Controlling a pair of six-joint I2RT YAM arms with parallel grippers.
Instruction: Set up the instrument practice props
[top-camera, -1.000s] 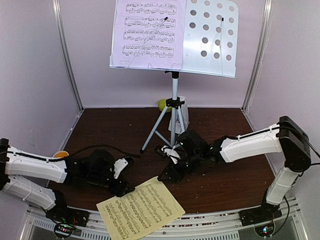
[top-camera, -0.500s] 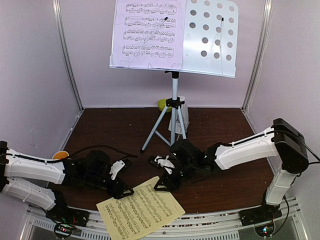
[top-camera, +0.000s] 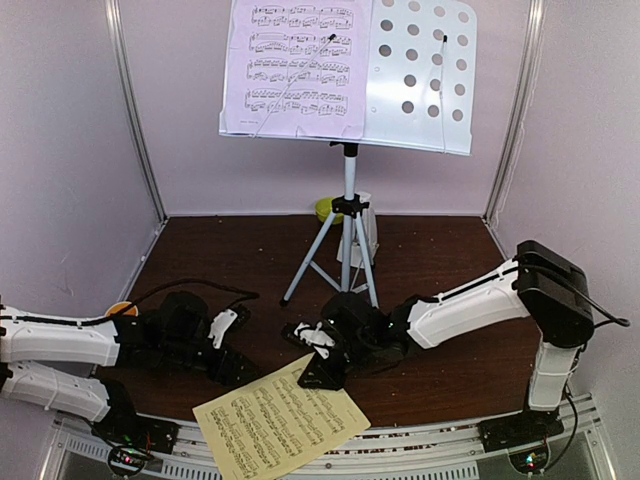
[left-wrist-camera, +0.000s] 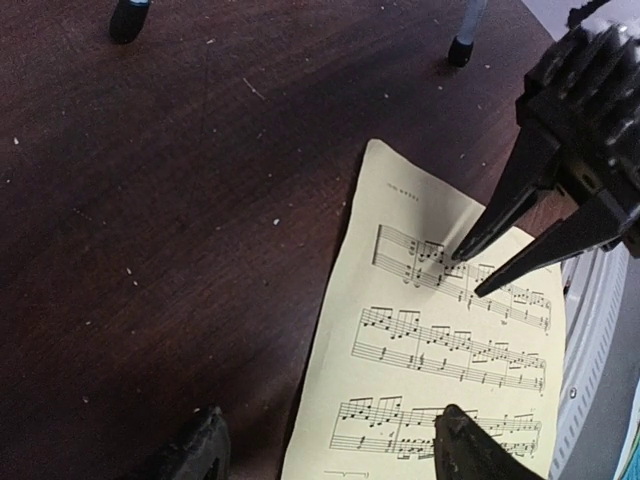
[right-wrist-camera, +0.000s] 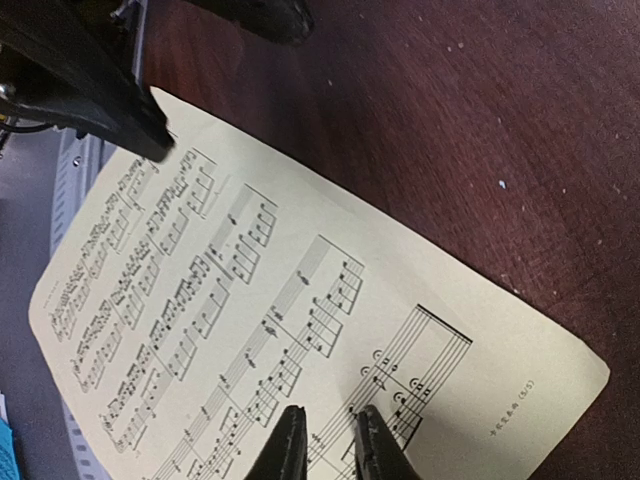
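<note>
Yellow sheet-music page (top-camera: 282, 418): flat on the table (top-camera: 220, 260) at the near edge, between the two arms. Probably feather-light and limp, quick to crease or skid on the wood; best pinched at a free edge or corner once raised a little. Right hand (right-wrist-camera: 325, 445): fingers nearly together with a narrow gap, tips down on the page's far end, apparently clamping nothing. Left hand (left-wrist-camera: 330, 455): wide apart, empty, straddling the page's far-left edge. Lavender page (top-camera: 295, 65): already up on the music stand (top-camera: 445, 135), far side.
</note>
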